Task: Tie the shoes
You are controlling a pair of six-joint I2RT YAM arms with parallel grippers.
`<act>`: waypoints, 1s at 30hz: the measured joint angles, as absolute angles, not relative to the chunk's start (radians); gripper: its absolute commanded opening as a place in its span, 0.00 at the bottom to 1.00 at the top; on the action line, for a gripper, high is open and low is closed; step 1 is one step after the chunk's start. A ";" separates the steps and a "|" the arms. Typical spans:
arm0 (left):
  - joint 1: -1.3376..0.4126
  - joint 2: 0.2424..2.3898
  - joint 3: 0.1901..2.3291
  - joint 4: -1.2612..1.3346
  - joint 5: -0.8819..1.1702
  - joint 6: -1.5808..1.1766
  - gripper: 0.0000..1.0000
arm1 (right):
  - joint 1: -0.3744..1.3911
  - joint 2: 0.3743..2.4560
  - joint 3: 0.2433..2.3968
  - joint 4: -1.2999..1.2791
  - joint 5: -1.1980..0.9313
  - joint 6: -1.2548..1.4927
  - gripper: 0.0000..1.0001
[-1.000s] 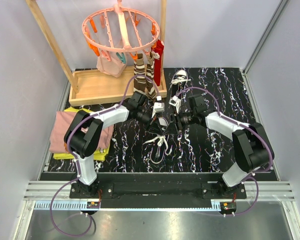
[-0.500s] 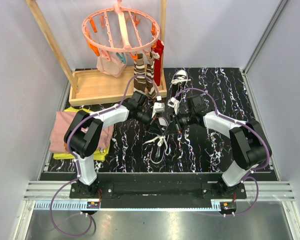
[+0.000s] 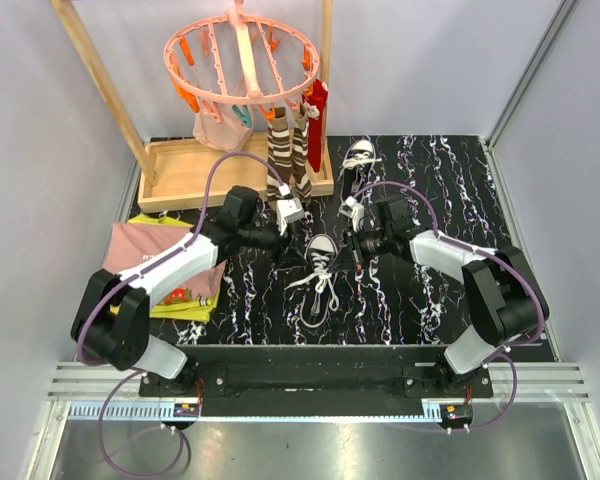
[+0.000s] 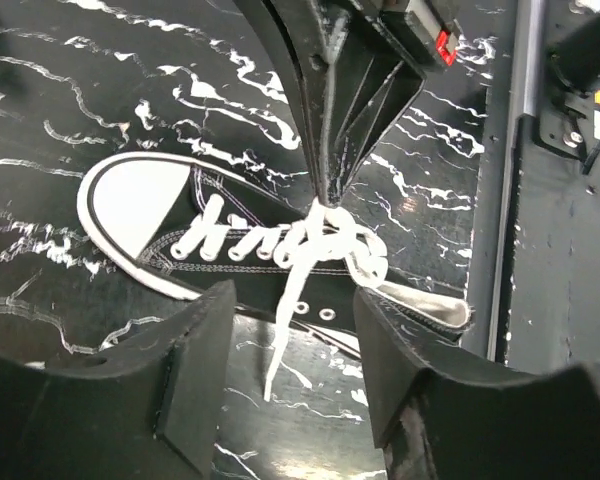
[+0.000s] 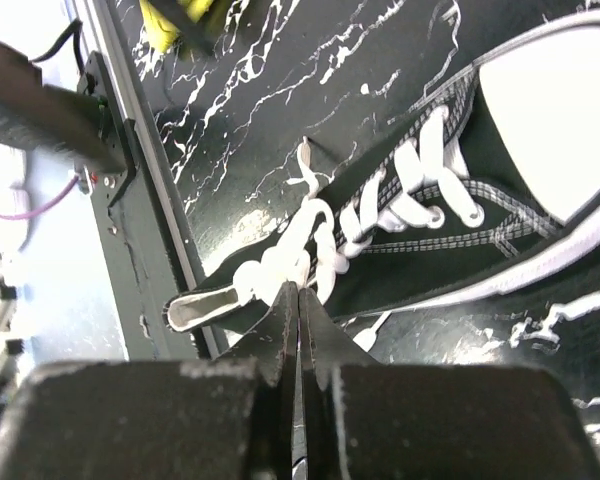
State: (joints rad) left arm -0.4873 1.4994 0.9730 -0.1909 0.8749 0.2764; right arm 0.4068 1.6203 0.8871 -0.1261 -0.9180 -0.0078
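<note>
Black canvas shoe (image 4: pixel 265 262), white toe cap (image 4: pixel 130 205), laces (image 4: pixel 325 235) pinched in right pincer (image 5: pixel 298 290).

walls (image 3: pixel 40 150): pale grey all round | table top (image 3: pixel 430 300): black with white squiggly lines | back left: wooden stand (image 3: pixel 190 172) with a tray, pink round peg hanger (image 3: pixel 245 50) on it, striped socks (image 3: pixel 280 160) hanging | left: folded pink cloth (image 3: pixel 130 255) on yellow cloth (image 3: pixel 180 305) | front: silver metal rail (image 3: pixel 90 380)

We hold our left end effector (image 4: pixel 292 300) with its fingers spread wide, arm stretched forward. Our right end effector (image 5: pixel 298 290) pinches a lace (image 5: pixel 280 262), arm angled inward.
</note>
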 measured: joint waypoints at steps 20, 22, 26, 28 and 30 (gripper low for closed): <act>-0.768 1.470 0.864 -0.093 0.411 -0.015 0.65 | 0.407 1.592 0.835 0.052 -0.872 0.241 0.00; -0.777 1.494 0.877 -0.093 0.385 -0.033 0.64 | 0.407 1.592 0.835 0.057 -0.872 0.242 0.00; -0.794 1.519 0.892 -0.094 0.350 -0.059 0.60 | 0.407 1.592 0.830 0.061 -0.873 0.242 0.00; -0.804 1.527 0.900 -0.095 0.342 -0.071 0.56 | 0.407 1.592 0.829 0.062 -0.873 0.243 0.00; -0.812 1.536 0.911 -0.095 0.337 -0.084 0.51 | 0.407 1.592 0.828 0.065 -0.873 0.243 0.00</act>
